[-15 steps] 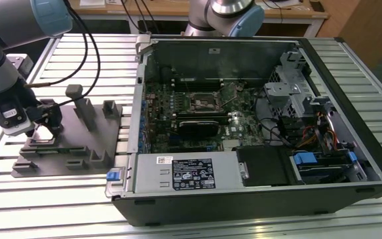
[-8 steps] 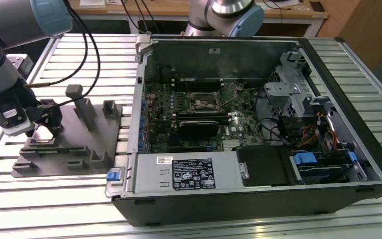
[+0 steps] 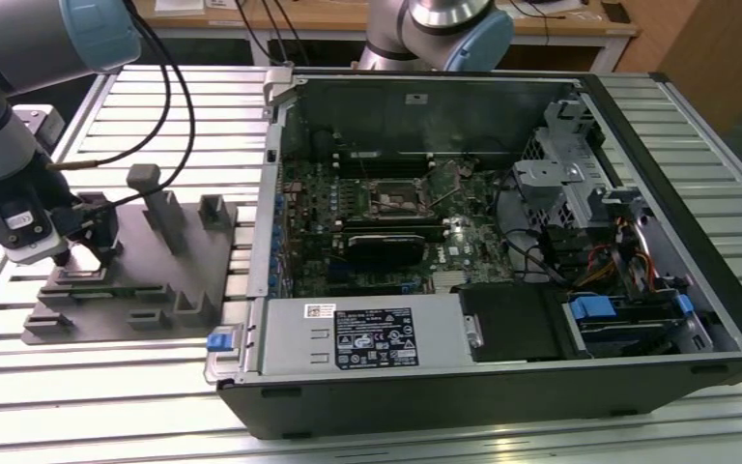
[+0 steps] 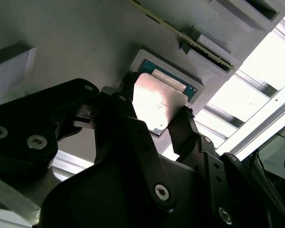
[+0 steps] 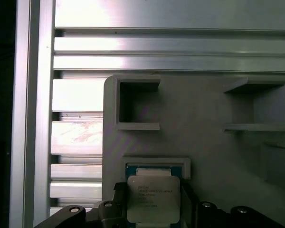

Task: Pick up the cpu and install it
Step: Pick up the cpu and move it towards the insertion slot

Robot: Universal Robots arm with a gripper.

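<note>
The cpu [image 4: 156, 102], a flat square chip with a shiny silver top, sits at a shallow square pocket of the grey fixture tray [image 3: 152, 304], at the exterior view's left. In both wrist views my gripper [image 4: 156, 105] straddles it, one black finger [image 4: 127, 88] against each of two opposite edges, so it is shut on the chip. The first wrist view shows the cpu [image 5: 153, 199] with a blue-green rim at its far side, just inside the pocket's frame. In the exterior view my gripper [image 3: 88, 256] is low over the tray's left side.
An open computer case [image 3: 680, 155] lies on the slatted aluminium table [image 3: 113, 406]; its motherboard has a bare square socket [image 3: 390, 198] with a black block [image 3: 390, 246] just below. Grey posts [image 3: 165, 217] rise from the tray beside my gripper. A second arm's base [image 3: 448, 29] stands behind the case.
</note>
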